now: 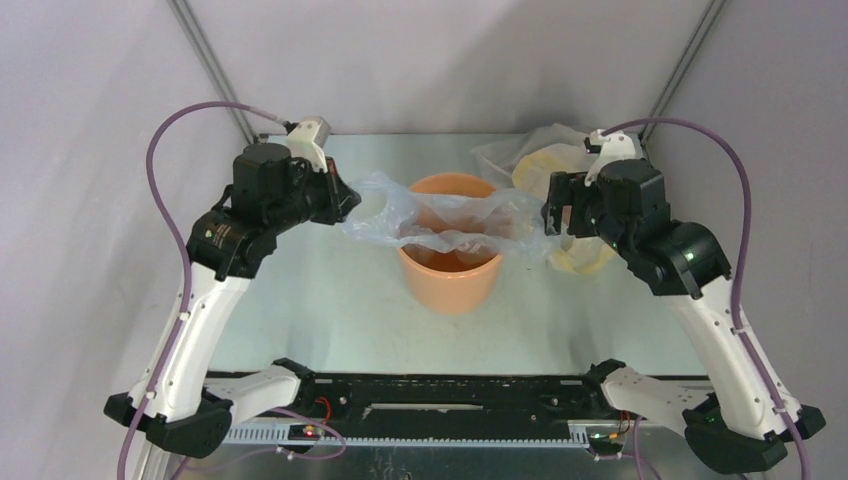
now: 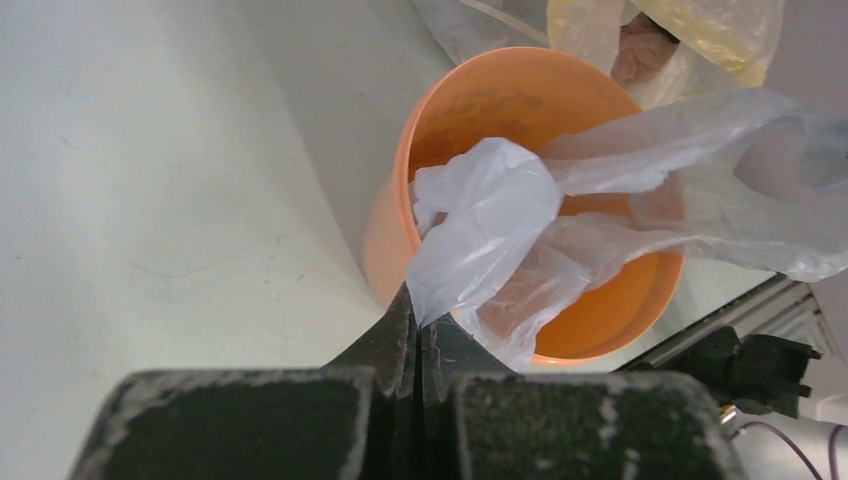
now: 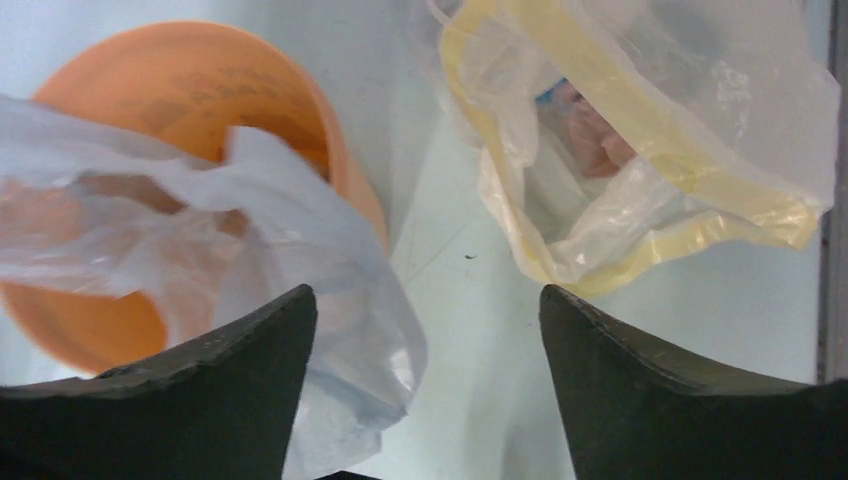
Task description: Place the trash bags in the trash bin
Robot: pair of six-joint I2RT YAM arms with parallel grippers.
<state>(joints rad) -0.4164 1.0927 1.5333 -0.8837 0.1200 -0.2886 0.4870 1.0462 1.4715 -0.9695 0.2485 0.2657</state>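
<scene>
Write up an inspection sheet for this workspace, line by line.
Surface: pale table, no spills seen.
Job's things: trash bag stretched across the rim of the orange bin, sagging partly inside, not fully in.
Clutter: clear-and-yellow plastic bundle on the table beside the bin.
Grippers: left gripper, jaws shut on one end of the bag; right gripper, jaws open, the bag's other end draped beside one finger.
Cables: a purple cable loops off each arm, away from the bag.
Surroundings: plain walls, metal frame struts.
</scene>
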